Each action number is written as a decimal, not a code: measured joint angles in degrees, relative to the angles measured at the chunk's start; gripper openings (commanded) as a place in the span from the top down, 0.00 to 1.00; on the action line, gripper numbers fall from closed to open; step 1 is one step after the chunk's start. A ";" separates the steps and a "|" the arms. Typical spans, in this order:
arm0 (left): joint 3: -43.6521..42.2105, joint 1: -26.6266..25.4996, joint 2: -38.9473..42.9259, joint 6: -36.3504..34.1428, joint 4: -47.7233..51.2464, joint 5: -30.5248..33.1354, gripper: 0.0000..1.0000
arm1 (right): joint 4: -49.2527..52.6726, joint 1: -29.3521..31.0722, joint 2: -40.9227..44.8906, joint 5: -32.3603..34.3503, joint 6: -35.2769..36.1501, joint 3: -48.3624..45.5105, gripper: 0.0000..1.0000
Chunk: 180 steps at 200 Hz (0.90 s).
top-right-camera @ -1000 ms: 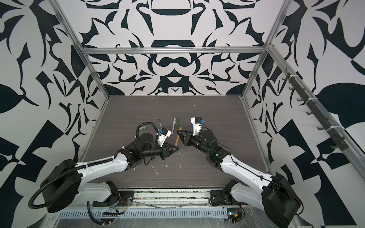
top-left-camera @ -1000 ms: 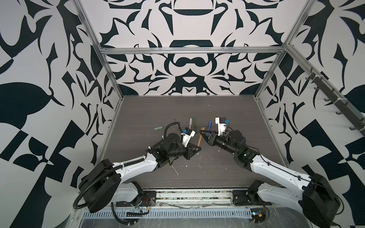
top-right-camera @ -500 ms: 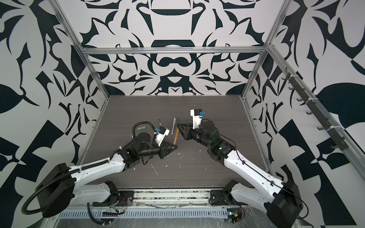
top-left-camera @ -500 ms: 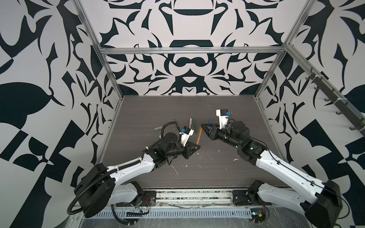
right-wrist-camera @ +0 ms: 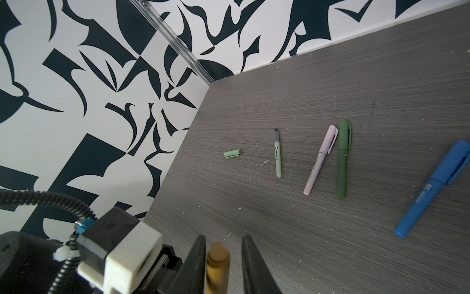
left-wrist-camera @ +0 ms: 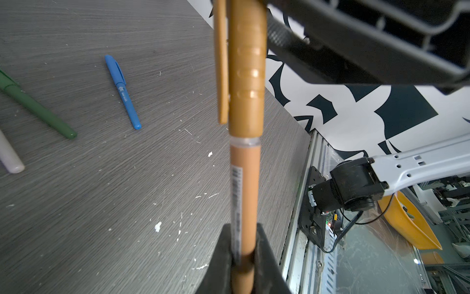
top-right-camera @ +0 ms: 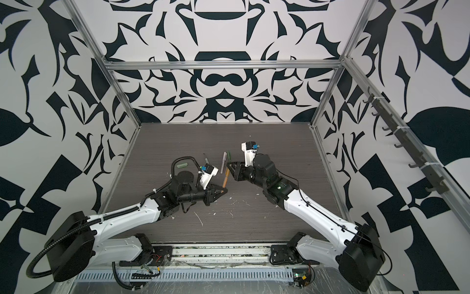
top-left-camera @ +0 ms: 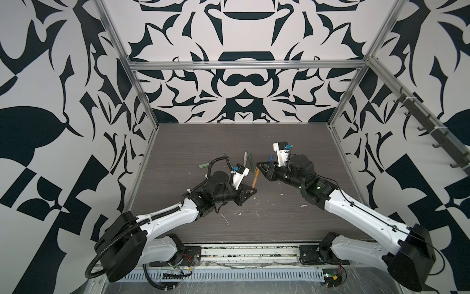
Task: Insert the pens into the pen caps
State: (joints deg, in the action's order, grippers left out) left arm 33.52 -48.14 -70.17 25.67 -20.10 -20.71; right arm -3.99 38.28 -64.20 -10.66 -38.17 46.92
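My left gripper is shut on the lower barrel of the orange-brown pen, which points up and away from the table. The orange-brown cap sits over the pen's top end. My right gripper stands slightly open around the cap's tip, with a gap showing on one side. In both top views the two grippers meet near the table's middle. A pale green pen lies uncapped, its pale green cap beside it.
Three capped pens lie on the grey table: pink, dark green and blue. White flecks dot the surface. Patterned walls close in the left, back and right sides.
The right arm has risen and drawn back a little, and its jaws have eased apart slightly. The left gripper has kept its hold on the pen and hardly moved.
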 measured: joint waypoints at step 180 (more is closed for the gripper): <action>2.05 -0.79 1.33 -4.63 -0.85 8.66 1.00 | -15.13 -0.66 0.55 -3.54 -1.01 -4.04 1.00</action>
State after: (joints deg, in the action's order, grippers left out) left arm 35.57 -48.93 -68.84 21.04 -20.95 -12.05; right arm -19.11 37.63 -63.66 -14.20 -39.18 42.87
